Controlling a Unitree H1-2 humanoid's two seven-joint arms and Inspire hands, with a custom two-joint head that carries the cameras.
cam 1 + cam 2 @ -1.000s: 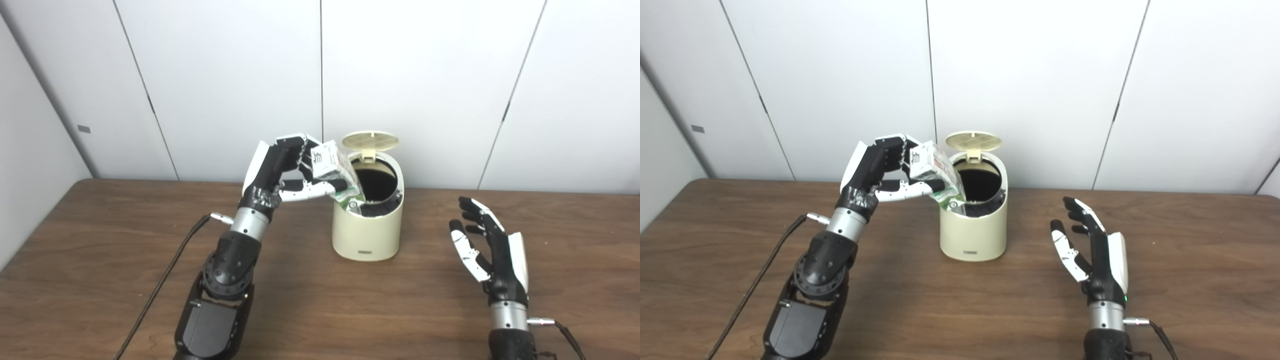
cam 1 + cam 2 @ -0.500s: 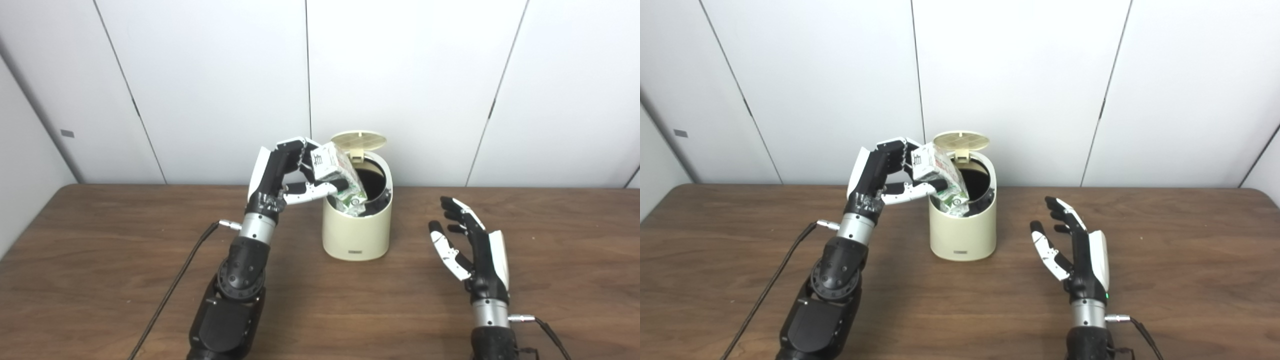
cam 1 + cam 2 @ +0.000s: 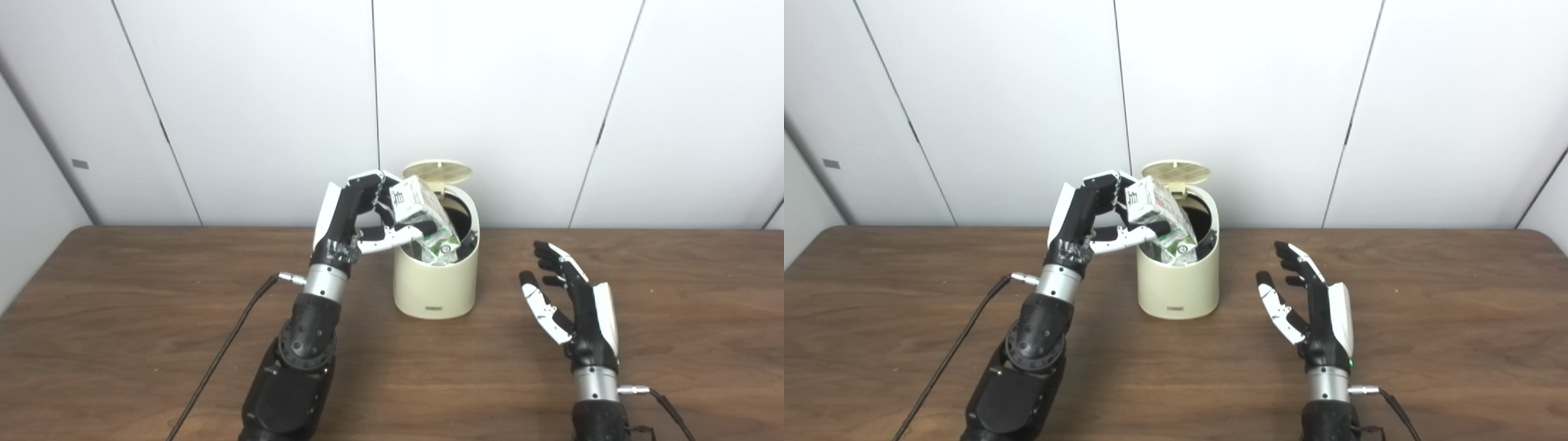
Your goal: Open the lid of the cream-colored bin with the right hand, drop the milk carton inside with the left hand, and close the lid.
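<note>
Since a second ago the carton has tipped further into the bin's mouth, and the left hand has carried it a little more over the rim; the camera has also shifted, so the whole scene sits differently in view.

Nearest, the right hand (image 3: 576, 315) waits above the table (image 3: 122, 343), fingers spread and holding nothing, well apart from the bin on its right side. Further in, the left hand (image 3: 361, 214) is raised beside the bin's left rim — its fingers and thumb wrapped around the upper half of the milk carton (image 3: 425, 220). The carton's long axis slants down and to the right, away from the palm, with its green lower end already inside the opening of the cream-colored bin (image 3: 436, 278); whether that end touches the inner wall I cannot tell. Behind it the lid (image 3: 436, 169) stands hinged up at the back.

So the drop seems to turn on one thing — the carton points down into the hole, and loosening the fingers should let it slide in.
</note>
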